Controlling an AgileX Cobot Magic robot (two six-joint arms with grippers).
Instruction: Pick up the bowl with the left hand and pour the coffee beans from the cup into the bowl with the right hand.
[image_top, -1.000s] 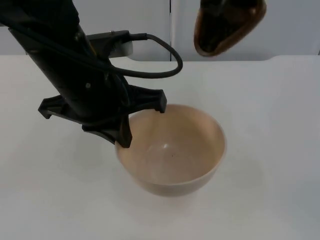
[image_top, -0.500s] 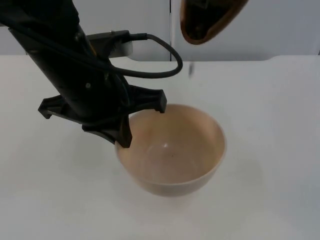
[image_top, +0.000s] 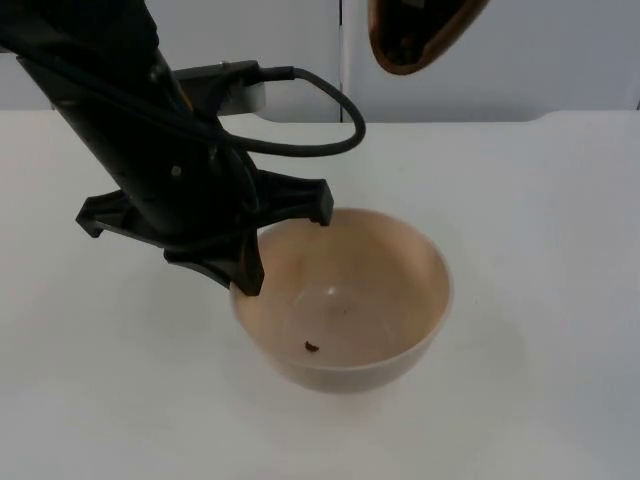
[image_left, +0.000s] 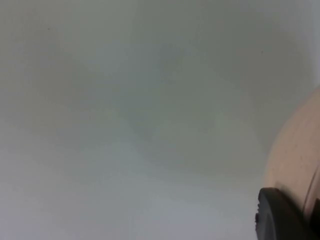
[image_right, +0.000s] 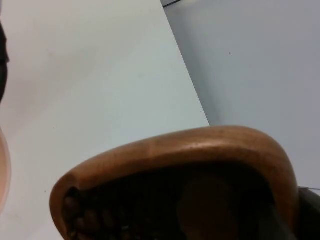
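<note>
A pale beige bowl (image_top: 345, 300), one coffee bean (image_top: 312, 347) inside, sits on the white surface (image_top: 540, 250), its rim clamped by the left gripper (image_top: 285, 245). Above, the brown wooden cup (image_top: 415, 35) tips, beans at its lip; the right gripper's jaws are closed on it.

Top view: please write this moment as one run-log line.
left gripper: grips beige bowl rim | brown wooden cup: tilted above | bean: in bowl
</note>
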